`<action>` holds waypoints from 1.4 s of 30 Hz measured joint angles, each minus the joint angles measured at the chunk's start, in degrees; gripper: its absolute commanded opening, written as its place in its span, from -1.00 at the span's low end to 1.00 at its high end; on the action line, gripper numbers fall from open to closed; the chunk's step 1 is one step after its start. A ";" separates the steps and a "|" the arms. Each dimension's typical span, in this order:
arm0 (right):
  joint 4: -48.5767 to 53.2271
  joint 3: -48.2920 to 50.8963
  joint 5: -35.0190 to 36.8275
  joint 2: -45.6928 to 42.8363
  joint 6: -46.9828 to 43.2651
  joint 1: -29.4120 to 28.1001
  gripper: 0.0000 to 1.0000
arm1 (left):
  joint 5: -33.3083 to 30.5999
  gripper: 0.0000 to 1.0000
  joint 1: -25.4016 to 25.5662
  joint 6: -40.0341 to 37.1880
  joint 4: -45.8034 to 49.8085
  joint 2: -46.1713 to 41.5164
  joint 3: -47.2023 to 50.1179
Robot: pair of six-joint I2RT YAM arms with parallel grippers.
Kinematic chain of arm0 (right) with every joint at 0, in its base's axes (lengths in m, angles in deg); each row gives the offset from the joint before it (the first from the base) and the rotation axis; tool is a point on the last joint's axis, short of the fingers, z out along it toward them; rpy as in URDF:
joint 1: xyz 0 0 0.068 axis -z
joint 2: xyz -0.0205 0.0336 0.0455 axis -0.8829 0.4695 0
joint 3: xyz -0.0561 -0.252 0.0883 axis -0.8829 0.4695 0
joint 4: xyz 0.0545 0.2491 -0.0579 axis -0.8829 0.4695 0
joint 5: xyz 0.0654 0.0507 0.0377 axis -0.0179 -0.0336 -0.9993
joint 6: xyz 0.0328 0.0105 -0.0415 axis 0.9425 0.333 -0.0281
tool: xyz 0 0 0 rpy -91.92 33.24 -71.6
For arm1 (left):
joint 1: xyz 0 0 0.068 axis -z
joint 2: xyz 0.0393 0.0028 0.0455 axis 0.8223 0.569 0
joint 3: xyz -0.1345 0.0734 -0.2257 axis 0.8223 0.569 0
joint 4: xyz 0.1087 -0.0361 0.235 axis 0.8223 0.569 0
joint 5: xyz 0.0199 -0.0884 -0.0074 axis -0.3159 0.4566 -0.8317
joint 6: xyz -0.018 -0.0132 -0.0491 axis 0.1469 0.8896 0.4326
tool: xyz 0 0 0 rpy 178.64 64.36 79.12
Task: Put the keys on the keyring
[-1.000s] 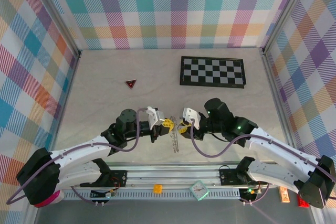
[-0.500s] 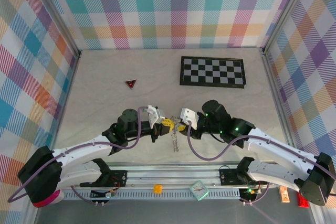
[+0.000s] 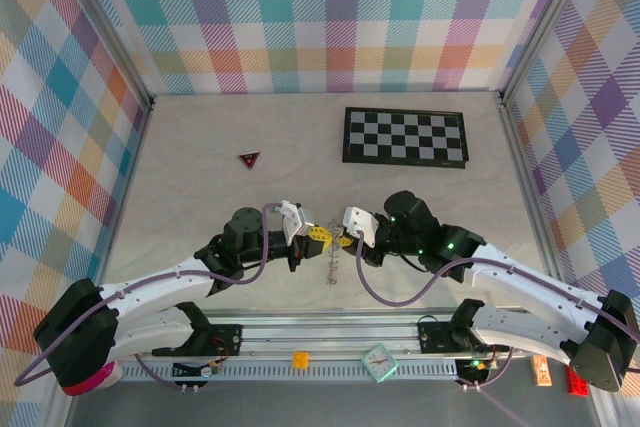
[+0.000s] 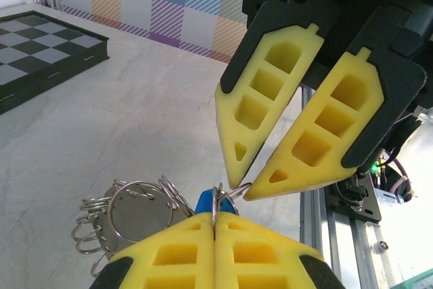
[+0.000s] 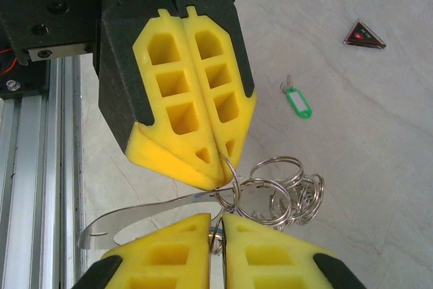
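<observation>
My two grippers meet tip to tip above the table's near middle. The left gripper (image 3: pixel 318 237) (image 4: pixel 215 218) is shut on a thin ring of the keyring (image 4: pixel 135 211), and the blue key head (image 4: pixel 205 202) shows just behind its tips. Facing it, the right gripper (image 3: pixel 345 240) (image 5: pixel 222 220) has its fingers (image 4: pixel 260 106) pinched on a small wire ring of the same bunch. The keyring's grey band (image 5: pixel 135 218) and its cluster of silvery rings (image 5: pixel 287 191) hang between them, with the chain (image 3: pixel 332 267) dangling. The green key (image 5: pixel 296 105) lies on the table.
A dark red triangle (image 3: pixel 249 159) (image 5: pixel 364 34) lies at the left middle of the table. A checkerboard (image 3: pixel 405 136) sits at the back right. Checked walls close in three sides, and an aluminium rail (image 3: pixel 330 332) runs along the near edge.
The right gripper's jaws have closed down onto the small ring after shifting slightly left. The hanging chain swung a little left. The left gripper stayed shut and still.
</observation>
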 measured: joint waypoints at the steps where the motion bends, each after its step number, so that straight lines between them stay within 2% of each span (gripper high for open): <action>1: 0.02 0.00 -0.02 0.09 0.00 0.00 -0.83 | 0.00 -1.00 0.00 0.04 0.00 0.00 0.00; 11: 0.09 -0.02 -0.57 1.29 -0.02 0.02 -1.00 | 0.33 -1.00 0.00 0.20 0.00 0.02 0.00; 23: -0.22 -0.02 -3.93 1.38 0.52 0.02 -1.00 | 1.31 -1.00 0.00 0.39 -1.51 0.33 0.00; 24: -0.35 -0.02 -4.13 1.38 0.70 0.02 -0.98 | 1.36 -1.00 0.00 0.39 -1.55 0.42 0.00; 28: -1.53 0.24 -4.44 1.07 2.21 -0.04 -0.54 | 1.31 -1.00 0.00 0.13 -1.57 0.50 0.00; 30: -2.34 0.98 -4.37 -0.17 2.67 -0.09 -0.42 | 1.31 -1.00 0.07 -0.11 -1.55 0.68 0.00; 33: -2.82 2.89 -4.07 -3.98 3.06 0.44 -0.40 | 1.49 -1.00 0.39 -0.85 -1.55 1.07 0.00; 37: -3.06 4.94 -7.06 -8.26 3.76 4.98 -0.40 | 2.67 -1.00 0.66 -2.60 -2.38 1.31 0.00; 42: -3.48 5.68 -11.54 -7.80 5.46 8.46 -0.44 | 4.35 -1.00 0.70 -4.90 -4.00 1.40 0.13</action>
